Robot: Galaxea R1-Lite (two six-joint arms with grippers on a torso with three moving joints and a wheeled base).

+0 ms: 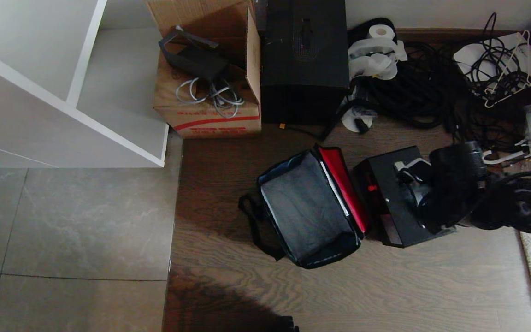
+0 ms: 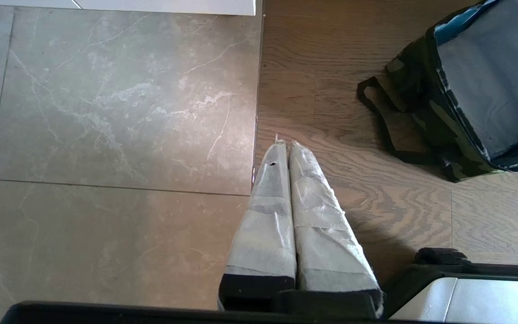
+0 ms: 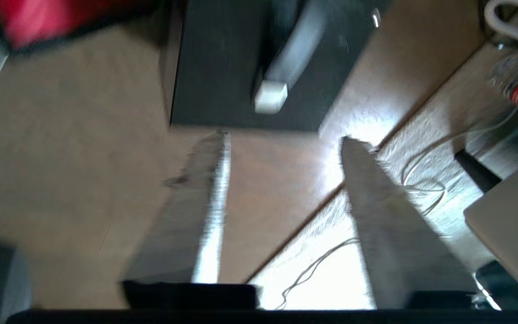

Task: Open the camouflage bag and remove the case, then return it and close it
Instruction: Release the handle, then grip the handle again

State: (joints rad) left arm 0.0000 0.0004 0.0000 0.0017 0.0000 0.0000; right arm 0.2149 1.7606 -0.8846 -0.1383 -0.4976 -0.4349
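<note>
**Case out on the floor, bag lying open**

The boxy green camouflage fabric bag (image 1: 309, 214) sits on the brown wood-grain floor (image 1: 385, 286) near the centre of the head view, its lid thrown back toward 3 o'clock so the red lining (image 1: 346, 186) faces up and the grey interior shows with nothing in it. A black strap (image 1: 254, 226) loops out from its 9 o'clock side.

Just beside the lid, at 3 o'clock from the bag, rests the black rectangular hard case (image 1: 392, 203), with a small red part on the side facing the bag and a handle with silver ends (image 3: 281, 63) on top.

The right gripper (image 3: 281, 139) hangs over the floor just off one end of the case, its two taped fingers (image 3: 376, 198) spread apart and holding nothing; the view is blurred.

The left gripper (image 2: 284, 145) hangs over the seam between grey tile (image 2: 106, 112) and wood, at 8 o'clock from the bag, its taped fingers pressed together, grasping nothing.

At 12 o'clock stand a brown cardboard carton (image 1: 210, 106) and a taller plain black box (image 1: 304, 60).
</note>
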